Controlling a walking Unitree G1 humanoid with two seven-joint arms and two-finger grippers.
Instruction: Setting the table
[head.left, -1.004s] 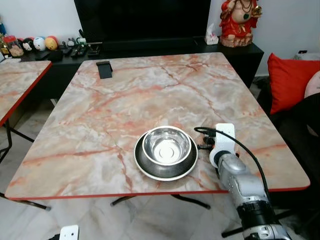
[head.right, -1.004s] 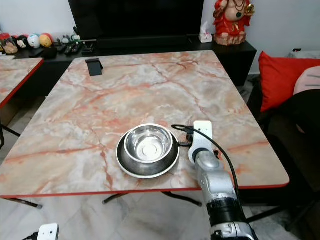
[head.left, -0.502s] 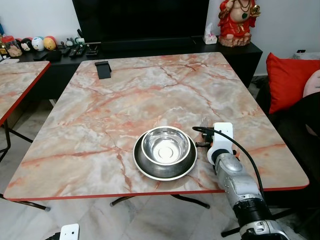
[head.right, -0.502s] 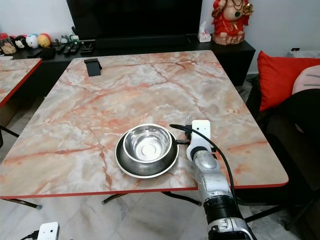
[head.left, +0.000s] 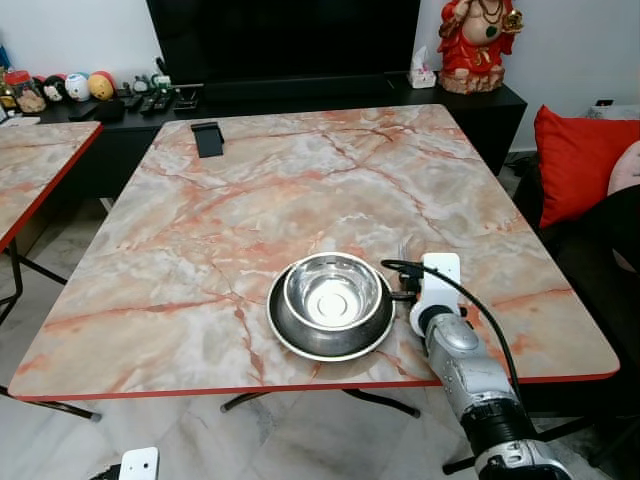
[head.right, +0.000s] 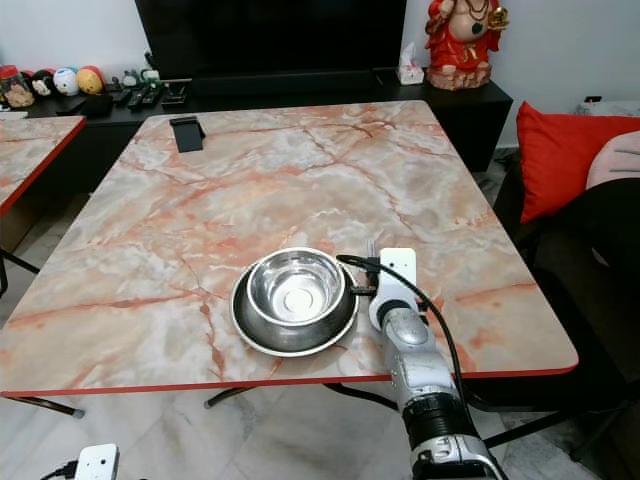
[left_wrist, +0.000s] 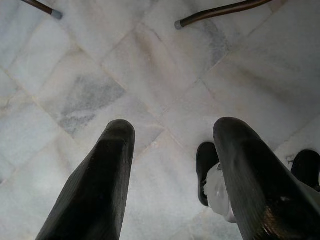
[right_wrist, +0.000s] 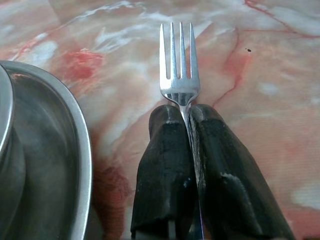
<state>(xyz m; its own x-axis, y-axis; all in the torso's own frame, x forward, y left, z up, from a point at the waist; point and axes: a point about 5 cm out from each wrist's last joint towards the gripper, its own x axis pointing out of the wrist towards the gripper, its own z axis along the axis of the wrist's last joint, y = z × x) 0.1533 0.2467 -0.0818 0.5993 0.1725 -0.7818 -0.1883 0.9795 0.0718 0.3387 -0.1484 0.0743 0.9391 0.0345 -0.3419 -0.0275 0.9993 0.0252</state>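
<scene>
A steel bowl (head.left: 332, 290) stands inside a wider steel plate (head.left: 290, 340) near the front edge of the marble table (head.left: 300, 180). My right gripper (right_wrist: 185, 112) is shut on the handle of a silver fork (right_wrist: 179, 65). The tines point away from me, low over the tabletop just right of the plate's rim (right_wrist: 82, 165). In the left eye view the fork tip (head.left: 405, 245) pokes out past the white wrist mount (head.left: 438, 280). My left gripper (left_wrist: 172, 135) hangs open above the tiled floor, holding nothing.
A black phone stand (head.left: 208, 138) sits at the table's far left corner. A second marble table (head.left: 30, 170) is to the left, a red cushion (head.left: 580, 160) and dark seat to the right. A TV console with toys and a red statue (head.left: 478, 45) lines the back.
My right arm has shifted slightly left toward the plate with the fork in it, and the tines have come into sight beyond the wrist mount. The bowl and plate have not moved.
</scene>
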